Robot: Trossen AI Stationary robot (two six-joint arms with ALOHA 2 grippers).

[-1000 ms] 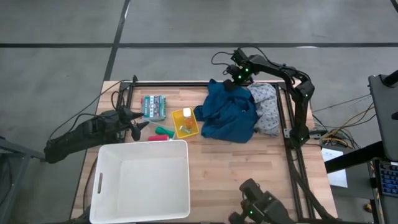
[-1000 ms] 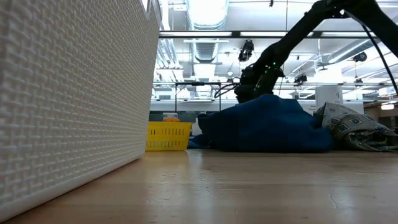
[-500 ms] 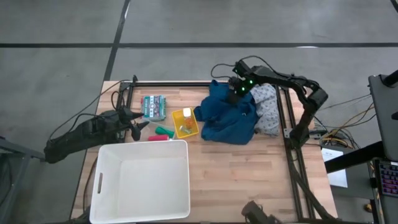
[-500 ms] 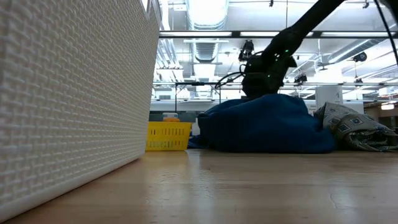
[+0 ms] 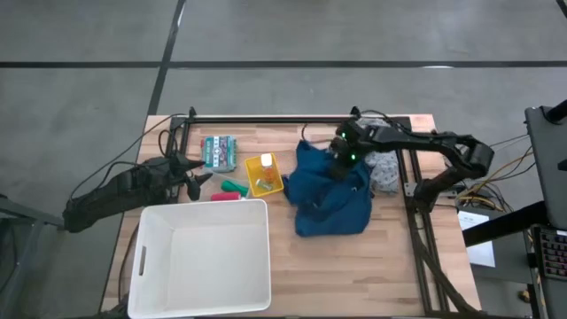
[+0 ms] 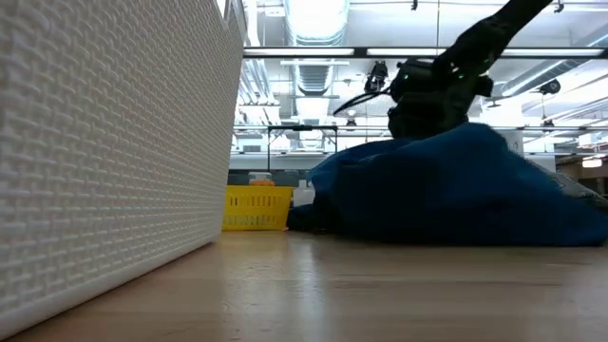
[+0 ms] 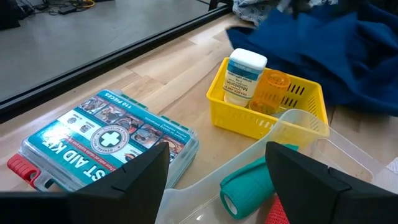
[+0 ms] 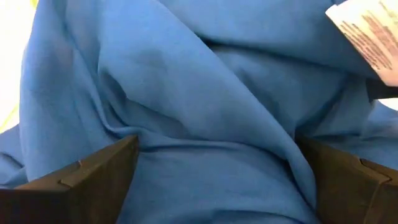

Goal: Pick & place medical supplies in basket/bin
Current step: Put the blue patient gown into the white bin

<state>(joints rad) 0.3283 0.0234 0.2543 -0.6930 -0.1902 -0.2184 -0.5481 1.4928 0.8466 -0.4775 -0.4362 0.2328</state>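
Note:
The blue garment (image 5: 330, 193) lies bunched on the table right of centre and fills the right wrist view (image 8: 205, 106). My right gripper (image 5: 341, 157) is open and sits down in the garment's far part. The grey speckled cloth (image 5: 386, 170) lies beside the garment, partly under it. The white tub (image 5: 199, 257) stands at the near left. A white bottle (image 7: 244, 76) and an orange bottle (image 7: 273, 87) stand in a small yellow basket (image 5: 264, 175). A green tube (image 5: 233, 186) and a red one (image 5: 225, 197) lie by the tub. My left gripper (image 5: 200, 178) is open and empty at the left. My right gripper's open fingers (image 8: 93, 177) are set into the garment's upper folds (image 8: 205, 143) from above, slanting toward the table's left. Cloth fills the gap between them. The garment humps up under the gripper (image 6: 465, 142), and its lower part lies on the table.
A teal first-aid kit (image 5: 219, 152) lies at the far left. A clear plastic piece (image 7: 298, 140) lies in front of my left gripper. A black frame rail (image 5: 409, 204) runs along the table's right side. The tub wall (image 6: 104, 161) fills the left of the low view.
My right gripper has gone from the garment's far edge toward the table's near edge. The garment has slid with it toward the near edge, bunched up higher, and now covers more of the grey cloth.

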